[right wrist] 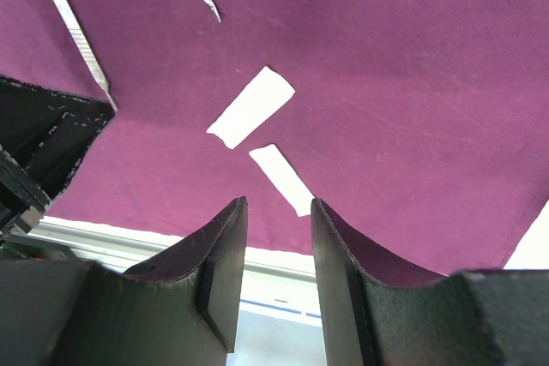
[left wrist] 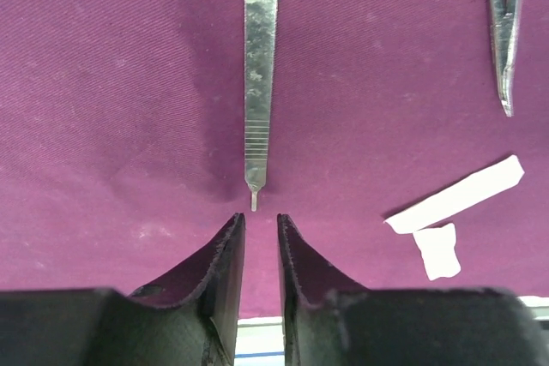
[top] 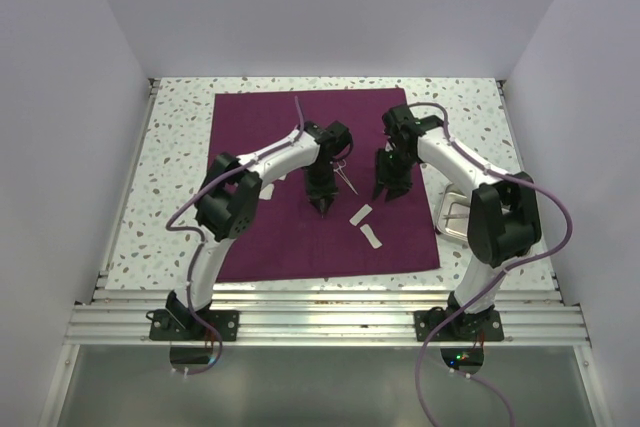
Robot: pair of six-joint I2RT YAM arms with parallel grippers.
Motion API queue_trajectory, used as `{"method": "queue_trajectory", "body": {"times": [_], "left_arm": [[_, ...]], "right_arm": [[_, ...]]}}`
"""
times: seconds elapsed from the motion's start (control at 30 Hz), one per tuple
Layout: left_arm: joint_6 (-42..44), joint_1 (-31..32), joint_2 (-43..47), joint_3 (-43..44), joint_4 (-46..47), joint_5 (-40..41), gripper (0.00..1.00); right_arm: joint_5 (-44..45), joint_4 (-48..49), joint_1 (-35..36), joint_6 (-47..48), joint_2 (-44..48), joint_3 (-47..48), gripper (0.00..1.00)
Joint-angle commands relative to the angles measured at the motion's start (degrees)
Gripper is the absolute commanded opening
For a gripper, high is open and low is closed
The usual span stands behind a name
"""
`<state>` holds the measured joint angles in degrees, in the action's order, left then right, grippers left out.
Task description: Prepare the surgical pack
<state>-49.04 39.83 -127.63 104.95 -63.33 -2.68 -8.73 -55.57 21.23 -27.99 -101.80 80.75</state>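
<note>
The plum-purple cloth (top: pixel 260 137) lies flat on the speckled table. My left gripper (top: pixel 323 207) points down at its middle, jaws a narrow gap apart and empty (left wrist: pixel 257 216). A flat steel instrument handle (left wrist: pixel 260 66) lies just beyond the fingertips, not touching them. The tip of the scissor-like instrument (left wrist: pixel 506 40) lies to the right (top: pixel 345 177). My right gripper (top: pixel 388 190) is open and empty (right wrist: pixel 276 201), above the cloth. Two white gauze pads (right wrist: pixel 251 107) (right wrist: pixel 283 179) lie just ahead of it (top: pixel 361 214) (top: pixel 371 237). The steel tray (top: pixel 452 217) sits at the cloth's right edge, partly hidden by my right arm.
The cloth's near edge and the metal rail (top: pixel 320 297) lie some way behind both grippers. White walls close the table in on the left, back and right. My left gripper shows as a black shape in the right wrist view (right wrist: pixel 43 143).
</note>
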Motion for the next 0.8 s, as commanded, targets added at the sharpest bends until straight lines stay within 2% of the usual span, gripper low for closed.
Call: {"method": "queue_trajectory", "body": {"times": [0.0,0.77], "left_arm": [[-1.5,0.3,-1.8,2.4,-2.9,1.3,0.23],[-0.5,1.1,-6.9,2.5,-3.8,1.9,0.22]], "right_arm": [[-1.1,1.3,-0.3,1.3,2.7,-0.2,0.4],[-1.6,2.3,-1.7,2.2,2.6,-0.7,0.39]]}}
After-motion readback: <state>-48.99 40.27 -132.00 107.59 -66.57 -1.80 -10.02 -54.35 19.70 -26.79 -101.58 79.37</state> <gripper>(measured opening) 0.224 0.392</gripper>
